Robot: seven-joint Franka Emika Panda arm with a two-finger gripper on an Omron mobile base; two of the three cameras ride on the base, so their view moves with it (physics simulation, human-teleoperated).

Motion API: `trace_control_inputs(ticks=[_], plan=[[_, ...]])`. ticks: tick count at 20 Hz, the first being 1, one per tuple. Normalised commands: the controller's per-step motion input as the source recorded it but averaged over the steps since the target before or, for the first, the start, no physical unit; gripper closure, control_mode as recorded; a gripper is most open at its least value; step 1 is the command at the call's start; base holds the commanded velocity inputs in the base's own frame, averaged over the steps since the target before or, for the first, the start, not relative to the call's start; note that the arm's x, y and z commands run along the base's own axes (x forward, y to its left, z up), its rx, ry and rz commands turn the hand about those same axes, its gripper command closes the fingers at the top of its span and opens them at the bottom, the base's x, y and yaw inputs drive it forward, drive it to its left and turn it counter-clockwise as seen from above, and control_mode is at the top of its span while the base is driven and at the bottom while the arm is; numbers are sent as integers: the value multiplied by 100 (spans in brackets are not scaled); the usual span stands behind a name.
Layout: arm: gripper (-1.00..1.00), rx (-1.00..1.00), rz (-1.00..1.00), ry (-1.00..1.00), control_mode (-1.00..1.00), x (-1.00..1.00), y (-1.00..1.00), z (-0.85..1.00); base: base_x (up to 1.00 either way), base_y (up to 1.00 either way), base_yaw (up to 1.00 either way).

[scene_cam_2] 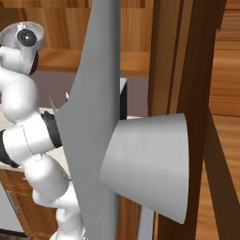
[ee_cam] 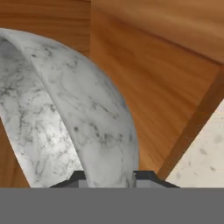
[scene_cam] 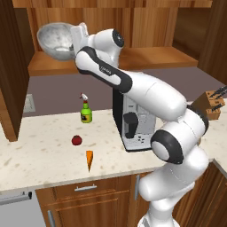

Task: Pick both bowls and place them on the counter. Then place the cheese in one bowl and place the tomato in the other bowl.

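Marbled bowl (ee_cam: 87,127) is filling my hand view, and I'm seeing its rim sitting between the gripper (ee_cam: 109,177) fingertips, jaws nearly closed and pinching it. It's tilting above the wooden shelf (scene_cam: 146,57); tomato (scene_cam: 76,140) and cheese (scene_cam: 89,160) are lying on the counter (scene_cam: 40,155) below, near the spray bottle (scene_cam: 86,111).

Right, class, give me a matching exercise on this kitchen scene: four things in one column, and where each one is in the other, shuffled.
Things:
1. marbled bowl
2. tomato
3. cheese
4. spray bottle

Places:
A. nearest the counter's front edge
B. tilted at the wooden shelf, rim in the hand
C. back of the counter, by the wall
D. between bottle and orange wedge

Pairs: 1-B, 2-D, 3-A, 4-C
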Motion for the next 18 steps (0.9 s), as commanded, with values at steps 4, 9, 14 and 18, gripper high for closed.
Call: trace_control_inputs(ticks=[4,9,14,18], plan=[[100,0,0,9,-100,-61,-15,0,0,0,0],[100,1,0,9,-100,-70,-22,0,0,0,0],[100,0,0,4,-100,-76,-26,0,0,0,0],[100,0,0,11,-100,-79,-25,-3,0,0,0]])
